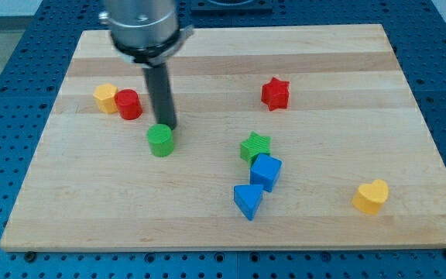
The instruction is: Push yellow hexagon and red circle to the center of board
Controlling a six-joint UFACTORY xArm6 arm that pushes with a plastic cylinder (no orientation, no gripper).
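Observation:
The yellow hexagon point(105, 98) lies at the view's left on the wooden board point(223, 70). The red circle point(128, 104) touches its right side. My tip point(168, 127) is at the end of the dark rod, right of the red circle and just above and right of the green circle point(160, 140), touching or nearly touching it. The rod hangs from the grey arm at the view's top.
A red star point(275, 94) lies right of the middle. A green star point(255, 147), a blue cube point(266, 171) and a blue triangle point(247, 201) cluster below the middle. A yellow heart point(372, 196) lies at the lower right.

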